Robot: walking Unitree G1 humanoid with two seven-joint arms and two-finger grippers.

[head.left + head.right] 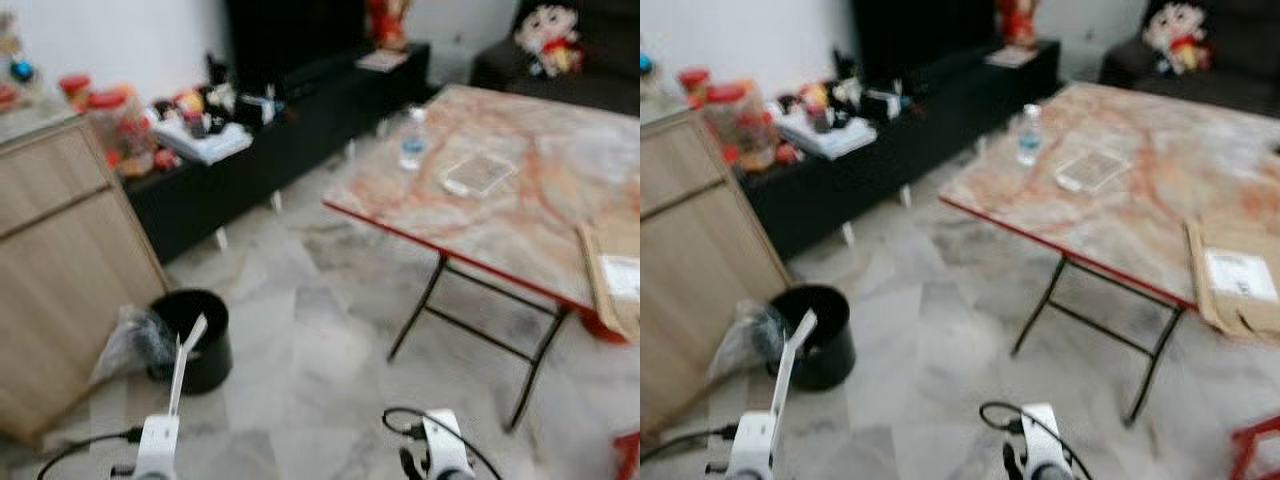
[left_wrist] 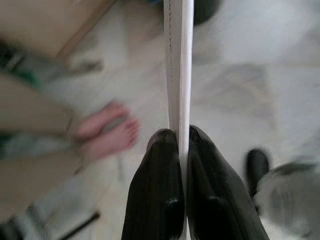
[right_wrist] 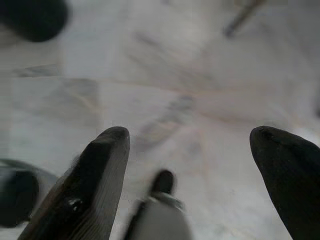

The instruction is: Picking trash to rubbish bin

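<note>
My left gripper (image 2: 179, 136) is shut on a thin flat white sheet (image 2: 179, 60), seen edge-on between the black fingers. In the eye views this sheet (image 1: 186, 360) stands up from my left wrist, low at the front left. Its top end overlaps the round black rubbish bin (image 1: 212, 362) on the floor beside the wooden cabinet. A crumpled plastic bag (image 1: 125, 342) lies against the bin's left side. My right gripper (image 3: 191, 136) hangs open over bare marble floor with nothing between its fingers.
A wooden cabinet (image 1: 60, 250) stands at the left, with a black low console (image 1: 300, 125) behind it. At the right, a folding table (image 1: 520, 215) holds a bottle (image 1: 412, 140), a clear packet (image 1: 478, 172) and a cardboard parcel (image 1: 615, 275). A person's bare foot (image 2: 110, 132) is near my left arm.
</note>
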